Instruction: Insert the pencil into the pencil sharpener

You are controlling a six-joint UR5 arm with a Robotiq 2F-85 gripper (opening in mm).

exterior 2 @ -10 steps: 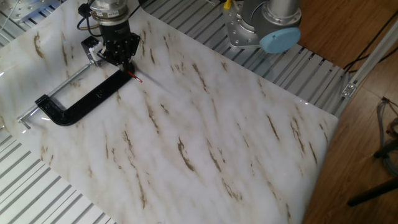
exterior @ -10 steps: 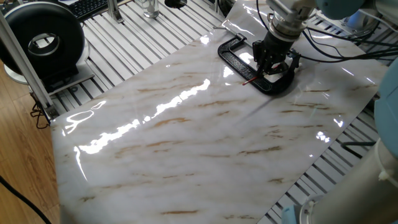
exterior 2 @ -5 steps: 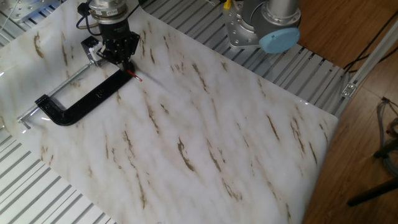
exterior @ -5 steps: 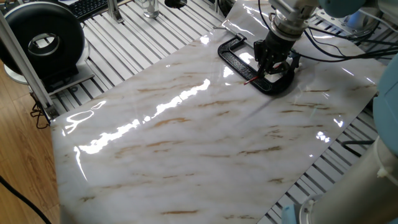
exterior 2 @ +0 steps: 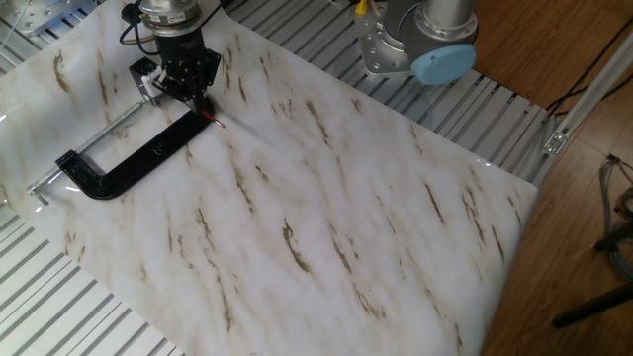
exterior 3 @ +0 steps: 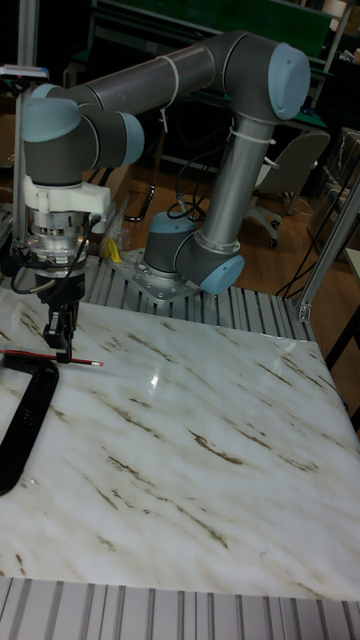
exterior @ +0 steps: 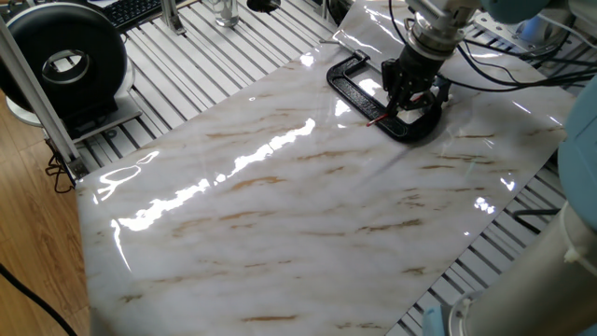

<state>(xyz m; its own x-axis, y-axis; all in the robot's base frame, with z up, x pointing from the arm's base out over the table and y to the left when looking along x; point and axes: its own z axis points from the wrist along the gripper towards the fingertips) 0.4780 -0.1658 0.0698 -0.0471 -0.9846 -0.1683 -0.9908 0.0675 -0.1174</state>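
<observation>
Tall fixed view: the arm [exterior 3: 190, 75] reaches down vertically over the marble surface's [exterior 3: 200, 440] left edge, beside the black clamp [exterior 3: 25, 420]. The gripper [exterior 3: 62, 340] is closed on the pencil [exterior 3: 50, 357], held level. Insertion is judged in hand; next, align the tip with the pencil sharpener, not discernible here.

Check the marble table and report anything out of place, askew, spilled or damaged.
Nothing looks spilled or damaged. The hand holds the pencil roughly level over the black C-clamp, its eraser end poking out past the clamp. The marble sheet shows only glare. The pencil sharpener is hidden behind the hand, so its state cannot be judged.
</observation>
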